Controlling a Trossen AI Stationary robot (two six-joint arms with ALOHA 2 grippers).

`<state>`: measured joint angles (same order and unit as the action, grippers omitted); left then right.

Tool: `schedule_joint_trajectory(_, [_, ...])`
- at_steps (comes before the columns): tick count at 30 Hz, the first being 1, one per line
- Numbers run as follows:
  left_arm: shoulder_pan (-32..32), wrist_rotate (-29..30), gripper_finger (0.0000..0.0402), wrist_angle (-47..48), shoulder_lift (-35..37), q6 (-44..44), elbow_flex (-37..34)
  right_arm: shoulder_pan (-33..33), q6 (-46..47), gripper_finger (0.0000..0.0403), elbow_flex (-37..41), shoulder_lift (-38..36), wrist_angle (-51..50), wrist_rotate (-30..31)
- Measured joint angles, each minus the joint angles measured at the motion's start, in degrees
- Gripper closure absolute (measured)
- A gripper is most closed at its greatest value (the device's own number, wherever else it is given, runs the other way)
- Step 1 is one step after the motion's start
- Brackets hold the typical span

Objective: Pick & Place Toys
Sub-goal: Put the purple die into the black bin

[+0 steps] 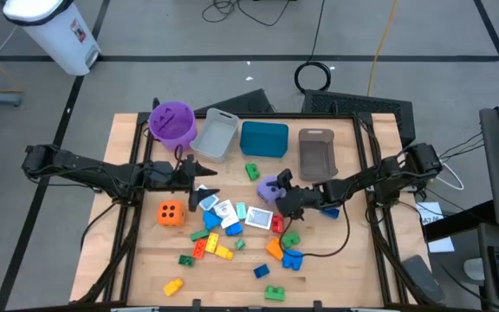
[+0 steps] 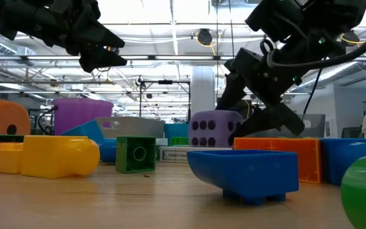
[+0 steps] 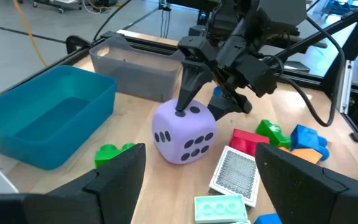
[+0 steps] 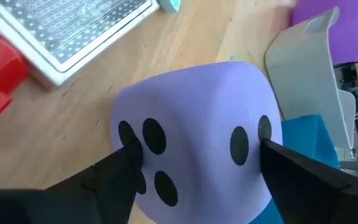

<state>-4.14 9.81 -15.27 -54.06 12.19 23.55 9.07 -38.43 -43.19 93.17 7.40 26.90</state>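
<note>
The right gripper point(image 4: 194, 168) has its two fingers at opposite faces of the purple die point(image 4: 197, 137), which sits on the counter point(image 3: 135, 112) right between them; the jaws are still mostly open around it, and their reach over it seems shallow. Being soft, the die could squash and squirt out on lifting. Just beyond it lies a white card point(image 4: 67, 31). Farther off, the left gripper point(image 1: 199, 178) hovers open, holding nothing.

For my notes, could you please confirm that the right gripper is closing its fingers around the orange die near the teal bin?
Not quite: the right gripper has its fingers around the purple die, as the right wrist view shows. The orange die lies apart, by the left arm.
</note>
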Motion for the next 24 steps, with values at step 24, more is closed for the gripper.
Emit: schedule_joint_trajectory(24, [0.0,3.8,0.0096,0.0,0.0,-0.2,0.0,-0.5,-7.3,0.0189,1.5,0.2,5.7,6.3])
